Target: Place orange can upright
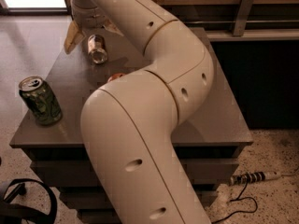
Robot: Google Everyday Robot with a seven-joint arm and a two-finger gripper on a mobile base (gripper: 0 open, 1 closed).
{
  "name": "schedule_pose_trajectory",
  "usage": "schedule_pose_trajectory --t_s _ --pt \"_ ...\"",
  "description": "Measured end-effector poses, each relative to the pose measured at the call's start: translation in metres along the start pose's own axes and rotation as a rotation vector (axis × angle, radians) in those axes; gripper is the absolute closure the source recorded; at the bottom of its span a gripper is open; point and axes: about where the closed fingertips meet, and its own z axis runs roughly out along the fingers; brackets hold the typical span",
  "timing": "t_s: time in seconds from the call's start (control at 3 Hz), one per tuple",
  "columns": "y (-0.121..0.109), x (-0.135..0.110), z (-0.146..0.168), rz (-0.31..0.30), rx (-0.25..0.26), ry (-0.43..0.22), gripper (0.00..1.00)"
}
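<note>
The orange can lies on its side at the far left of the grey table, one silver end turned toward the camera. My gripper hangs just above it at the top left, open. One tan finger is left of the can and the other finger is to its right. The can rests on the table between them, and no finger visibly presses on it.
A green patterned can stands upright near the table's front left corner. A red apple peeks out from behind my arm, which covers the table's middle. A power strip and a black cable loop lie on the floor.
</note>
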Motion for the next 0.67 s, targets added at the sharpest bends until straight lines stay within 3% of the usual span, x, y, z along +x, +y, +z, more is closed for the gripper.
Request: schedule_pose_trajectory --t_s 0.67 --pt "-0.021 -0.02 0.013 0.126 0.061 -0.01 0.0"
